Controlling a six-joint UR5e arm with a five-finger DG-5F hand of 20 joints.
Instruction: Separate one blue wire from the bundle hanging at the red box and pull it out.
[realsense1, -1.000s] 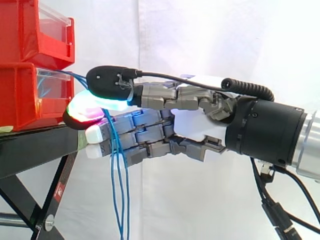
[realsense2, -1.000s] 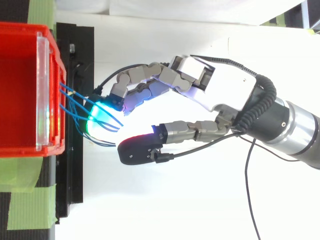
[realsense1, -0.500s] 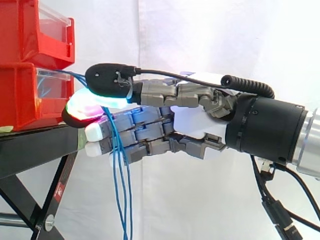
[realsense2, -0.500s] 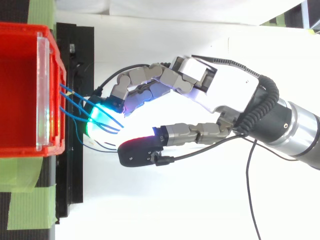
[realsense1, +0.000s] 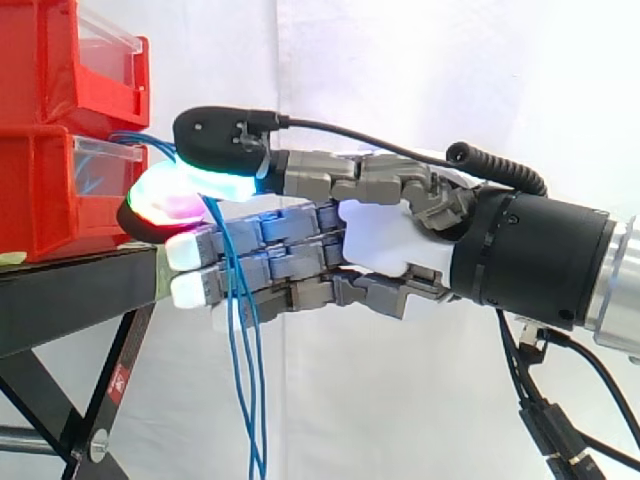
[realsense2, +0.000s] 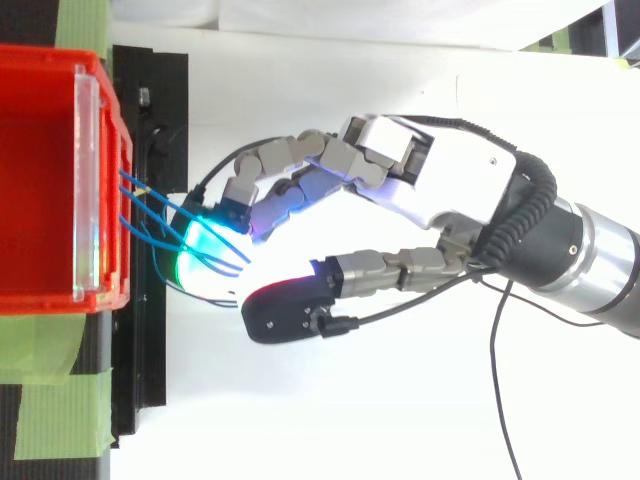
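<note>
- Beyond the fingertips, at the far left, a red plastic bin sits on a black metal stand, with a second red bin stacked above it.
- Strips of green tape lie on the stand below the bin in the top view, off to the thumb's side of the hand.
- A bundle of thin blue wires comes out of the lower bin's front and runs straight onto the hand's leading fingertip.
- That glowing fingertip, green from above and magenta from the side, has the wires lying across it. From there they hang down in front of the other fingers.
- The black-backed thumb meets the leading finger at the tip, with a clear gap behind the tips seen from above.
- The hand reaches in from the right with its fingers loosely extended, pinching the wires between the thumb and the leading finger.
</note>
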